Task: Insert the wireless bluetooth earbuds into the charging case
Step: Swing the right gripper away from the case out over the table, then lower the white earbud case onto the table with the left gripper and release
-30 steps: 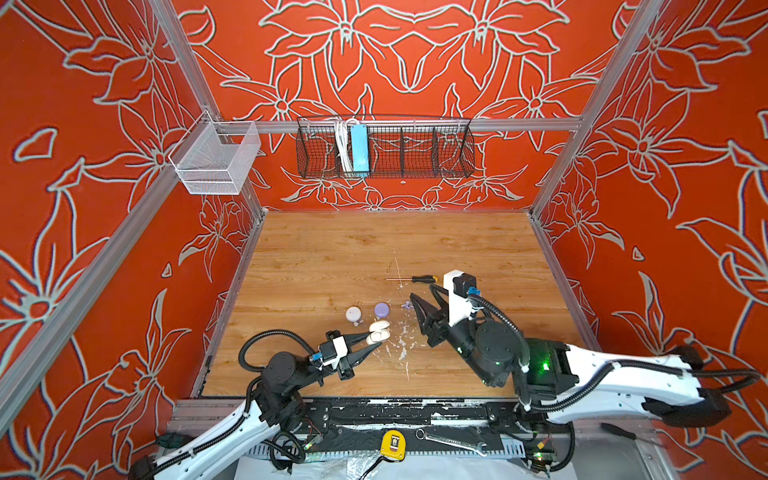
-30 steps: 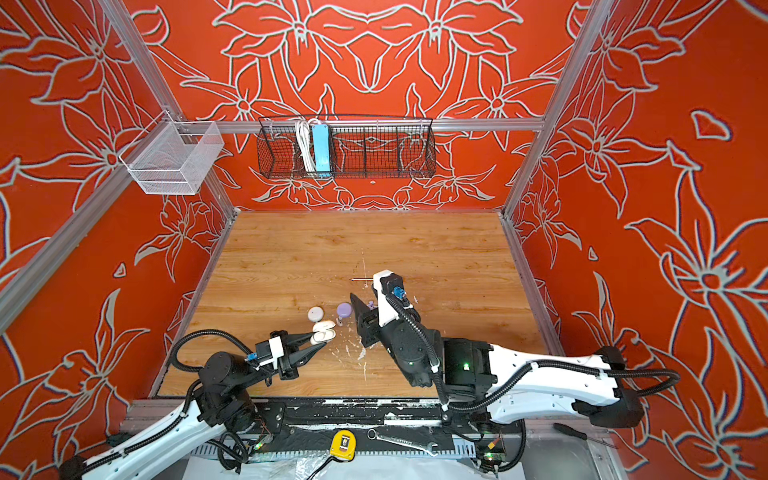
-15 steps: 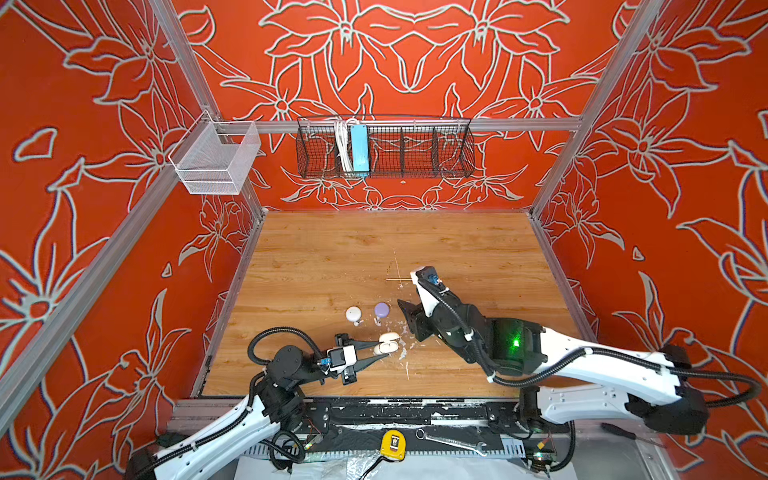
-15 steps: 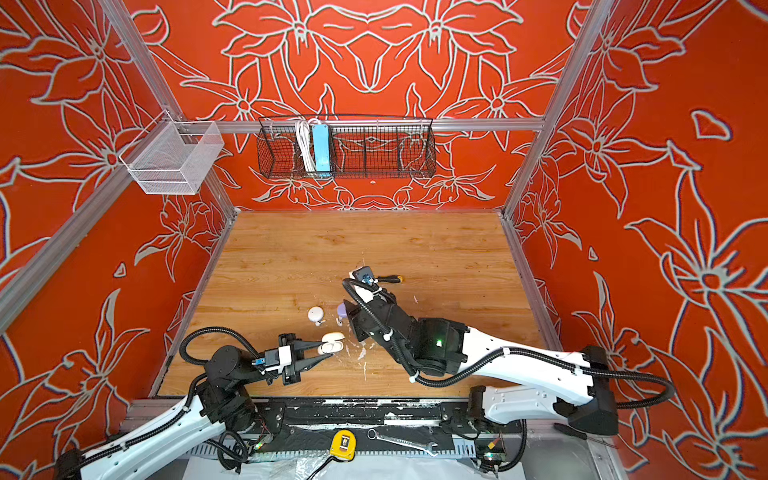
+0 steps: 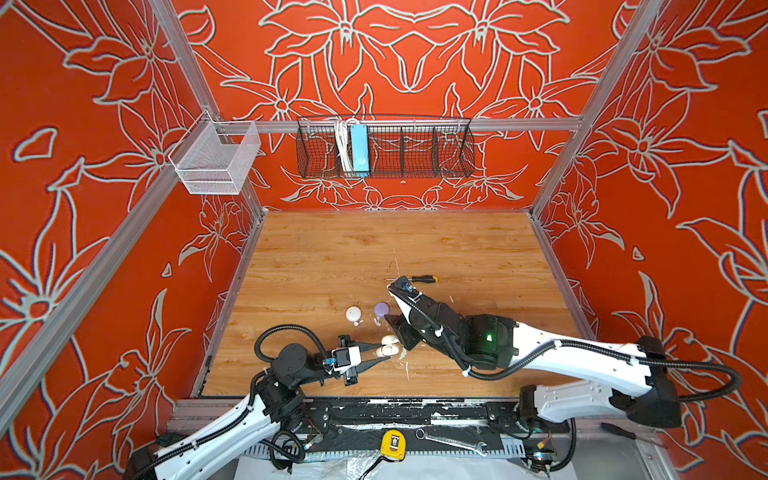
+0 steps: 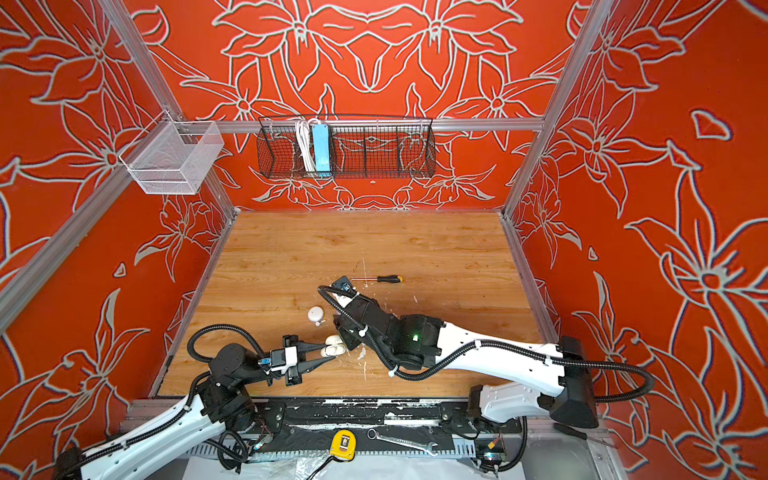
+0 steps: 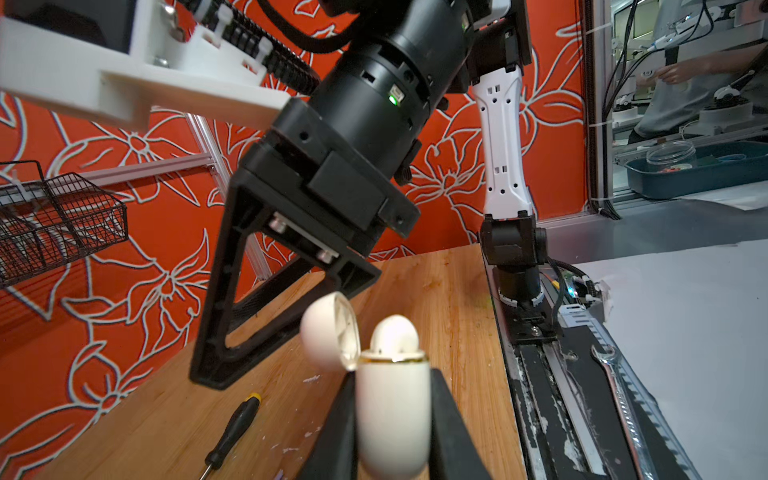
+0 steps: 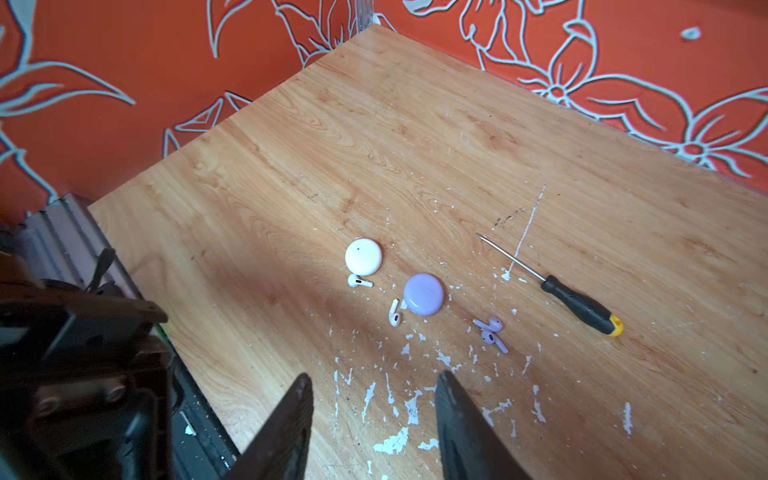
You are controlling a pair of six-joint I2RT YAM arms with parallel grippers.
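My left gripper (image 7: 392, 376) is shut on a cream charging case (image 7: 392, 411), held upright just above the table's front. Its lid (image 7: 328, 332) hangs open to one side, and the rounded head of a white earbud (image 7: 394, 337) pokes out of the top. In both top views the case (image 5: 388, 346) (image 6: 334, 345) sits right beside my right gripper (image 5: 401, 334). That gripper (image 8: 374, 380) is open with nothing between its fingers. Loose on the wood lie two white earbuds (image 8: 359, 282) (image 8: 394, 313) and a lilac pair (image 8: 490, 330).
A round white case (image 8: 363, 256) and a round lilac case (image 8: 423, 294) lie shut beside the loose earbuds. A black screwdriver (image 8: 577, 305) with a yellow end lies farther back. White paint flecks dot the wood. The black front rail (image 5: 374, 409) runs close in front of the left gripper.
My right gripper has swung left and down until it stands right beside the held case, and its jaws have narrowed a little. The left gripper has drawn the case slightly toward the front.
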